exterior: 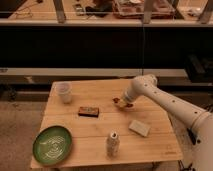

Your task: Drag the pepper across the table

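Note:
The pepper [117, 101] is a small dark-red sliver held just above the light wooden table [95, 127], right of centre and towards the back. My gripper [121, 103] comes down from the white arm on the right, its tip just above the planks and shut on the pepper. Both ends of the pepper show past the fingers.
A brown flat box [88, 111] lies just left of the pepper. A clear cup [63, 92] stands at the back left, a green plate [52, 144] at the front left, a white bottle [113, 144] at the front centre and a pale packet [139, 127] at the front right.

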Robot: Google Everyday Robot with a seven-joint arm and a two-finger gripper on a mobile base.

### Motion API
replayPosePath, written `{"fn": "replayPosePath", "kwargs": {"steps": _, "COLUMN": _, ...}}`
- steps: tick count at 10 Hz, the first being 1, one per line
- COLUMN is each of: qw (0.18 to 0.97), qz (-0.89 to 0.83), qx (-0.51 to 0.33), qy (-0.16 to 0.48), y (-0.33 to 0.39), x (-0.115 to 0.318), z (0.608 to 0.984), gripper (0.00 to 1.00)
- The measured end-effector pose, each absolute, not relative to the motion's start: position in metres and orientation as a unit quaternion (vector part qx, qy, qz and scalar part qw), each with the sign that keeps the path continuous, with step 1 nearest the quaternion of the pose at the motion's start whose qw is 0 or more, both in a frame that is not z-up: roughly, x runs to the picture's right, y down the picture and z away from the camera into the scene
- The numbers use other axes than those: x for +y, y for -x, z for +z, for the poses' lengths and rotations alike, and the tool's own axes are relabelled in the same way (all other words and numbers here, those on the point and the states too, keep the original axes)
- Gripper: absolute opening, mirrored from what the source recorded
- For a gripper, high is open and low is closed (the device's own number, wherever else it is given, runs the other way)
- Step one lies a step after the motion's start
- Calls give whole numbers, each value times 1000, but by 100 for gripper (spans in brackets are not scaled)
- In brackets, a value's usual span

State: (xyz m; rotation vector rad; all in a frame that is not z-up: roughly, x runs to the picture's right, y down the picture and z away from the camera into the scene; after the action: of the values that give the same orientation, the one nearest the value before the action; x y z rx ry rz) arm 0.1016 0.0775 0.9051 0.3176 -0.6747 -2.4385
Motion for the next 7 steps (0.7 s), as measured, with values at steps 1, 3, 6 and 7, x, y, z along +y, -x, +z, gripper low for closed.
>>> {"fn": "replayPosePath", "kwargs": {"steps": 1, "qw": 285, "qz": -916, "qx": -255, "qy": -122, "y": -97, "x": 82, "z": 902, "gripper": 31}}
{"fn": "replayPosePath", "kwargs": {"steps": 3, "qw": 272, "qz": -918, "qx": -260, "qy": -126, "y": -89, "x": 92, "z": 895, "gripper": 31}}
{"fn": "replayPosePath", "kwargs": {"steps": 6, "qw": 249, "qz": -922, "qx": -266, "qy": -135, "y": -74, "x": 105, "z": 884, "gripper": 31}}
{"fn": "replayPosePath", "kwargs": {"steps": 7, "qw": 239, "qz": -923, "qx": -268, "qy": -138, "y": -67, "x": 111, "z": 881, "gripper": 31}}
